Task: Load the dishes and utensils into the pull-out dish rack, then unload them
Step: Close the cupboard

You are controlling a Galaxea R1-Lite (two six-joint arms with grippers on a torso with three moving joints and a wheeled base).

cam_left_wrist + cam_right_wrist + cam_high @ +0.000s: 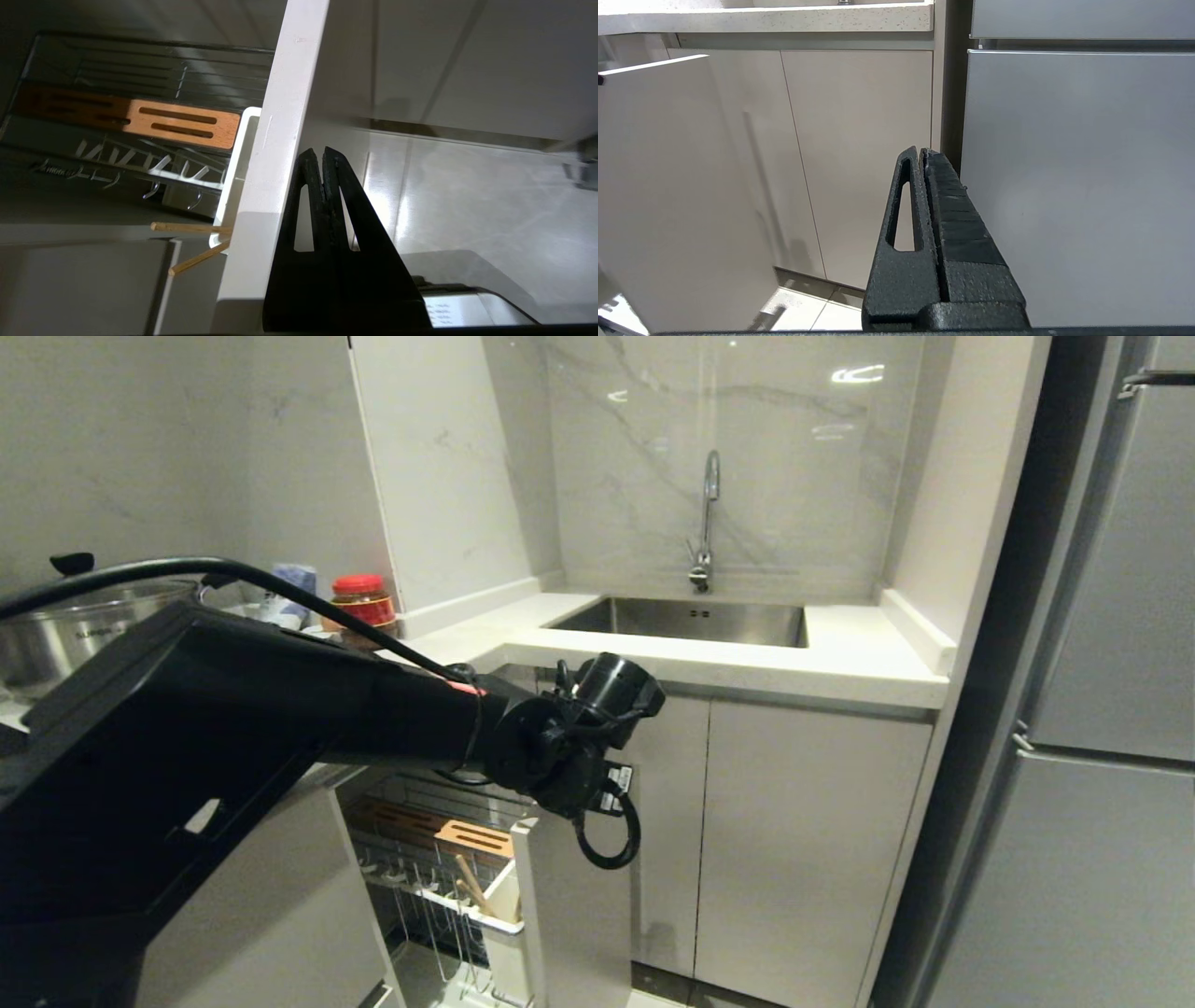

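The pull-out dish rack (439, 859) stands drawn out below the counter, its white cabinet front (571, 905) facing right. In it I see chrome wire prongs (140, 163), a slotted wood board (182, 123) and a white utensil bin (244, 149). Two wooden chopsticks (189, 227) stick out of that bin (471, 885). My left gripper (322, 151) is shut and empty, hovering just outside the cabinet front's top edge (275, 140); its wrist (560, 747) hangs above the rack. My right gripper (920, 150) is shut and parked low, facing the cabinet doors. The dishes are out of view.
A steel sink (686, 621) with a faucet (707, 518) is set in the white counter (840, 663). A red-lidded jar (362, 602) and a steel pot (75, 630) stand at the back left. Closed cabinet doors (803, 840) and a grey fridge (1102, 709) fill the right.
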